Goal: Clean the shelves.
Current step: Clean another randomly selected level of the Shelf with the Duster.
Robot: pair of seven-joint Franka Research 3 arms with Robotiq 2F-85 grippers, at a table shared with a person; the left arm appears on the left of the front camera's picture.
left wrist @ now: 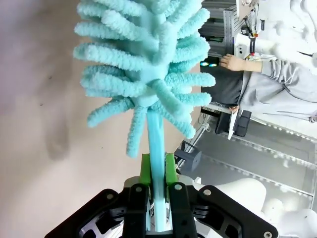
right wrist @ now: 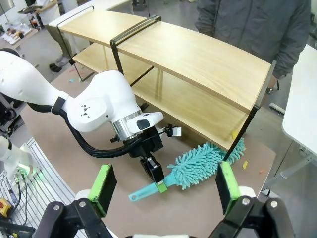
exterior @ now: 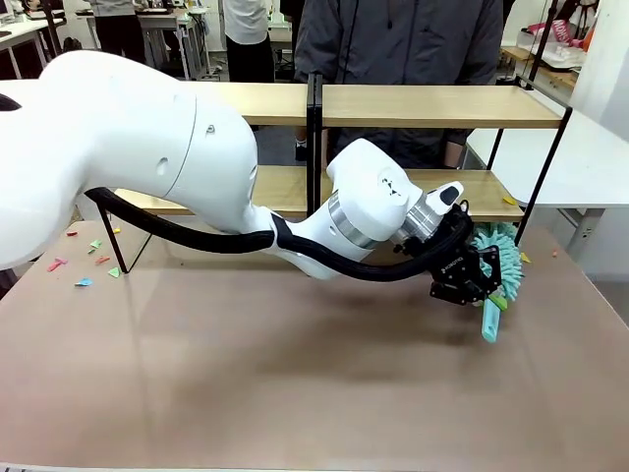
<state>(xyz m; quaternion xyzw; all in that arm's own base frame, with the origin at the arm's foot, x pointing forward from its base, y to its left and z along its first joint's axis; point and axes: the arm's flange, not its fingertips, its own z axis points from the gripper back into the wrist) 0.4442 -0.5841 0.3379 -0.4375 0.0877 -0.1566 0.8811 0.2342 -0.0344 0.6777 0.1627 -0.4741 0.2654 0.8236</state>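
Note:
The shelves (exterior: 423, 106) stand across the far side of the table, two wooden tiers on a black frame (right wrist: 198, 59). My left arm reaches across to the right. Its gripper (exterior: 470, 273) is shut on the handle of a turquoise fluffy duster (exterior: 496, 246). The duster head (right wrist: 203, 161) lies low by the right front leg of the shelves, at the end of the lower board. In the left wrist view the green pads (left wrist: 146, 168) clamp the handle (left wrist: 156, 134) below the head. My right gripper (right wrist: 165, 184) hovers above, open and holding nothing.
A person (exterior: 393, 39) stands behind the shelves. Coloured paper scraps (exterior: 84, 261) lie on the table at the left, and a few more (right wrist: 245, 164) at the right. A yellow scrap (exterior: 509, 201) sits on the lower board's right end. A white table (exterior: 580, 157) adjoins on the right.

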